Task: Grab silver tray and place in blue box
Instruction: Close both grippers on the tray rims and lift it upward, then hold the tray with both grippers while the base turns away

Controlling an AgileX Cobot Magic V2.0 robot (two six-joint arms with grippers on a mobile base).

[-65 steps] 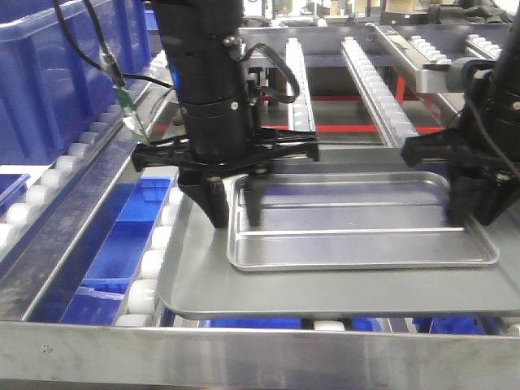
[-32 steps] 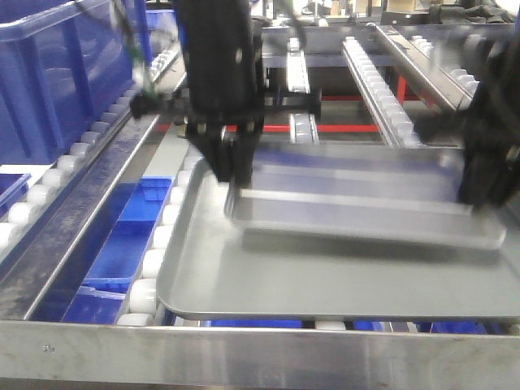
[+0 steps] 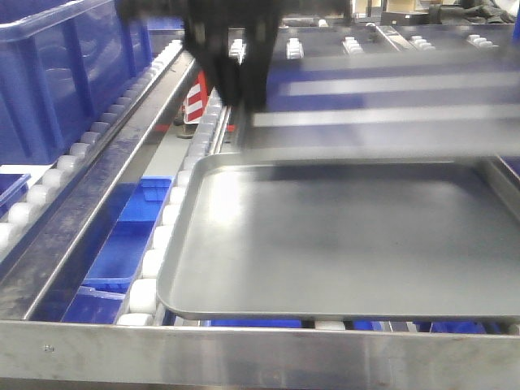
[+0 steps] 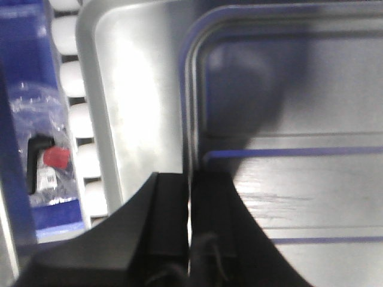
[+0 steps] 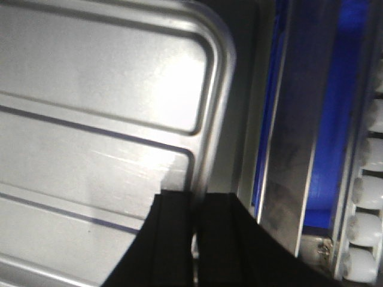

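The silver tray (image 3: 382, 106) hangs blurred in the air above the dull grey tray (image 3: 341, 244), held at both ends. My left gripper (image 3: 238, 89) is shut on its left rim; in the left wrist view the black fingers (image 4: 170, 197) pinch the rim of the silver tray (image 4: 287, 119) at the left gripper (image 4: 190, 185). My right gripper (image 5: 195, 206) is shut on the right rim of the silver tray (image 5: 102, 107), and it is out of the front view. The blue box (image 3: 49, 73) stands at the far left on the roller lane.
White rollers (image 3: 154, 260) run along the grey tray's left edge, with small shallow blue bins (image 3: 122, 244) below them. A steel frame bar (image 3: 244, 349) crosses the front. A plastic bag with a red part (image 4: 51, 158) lies in a bin to the left.
Both grippers have risen with the silver tray, lifting it off the grey tray and up towards the top of the front view. The grey tray's surface is now bare.
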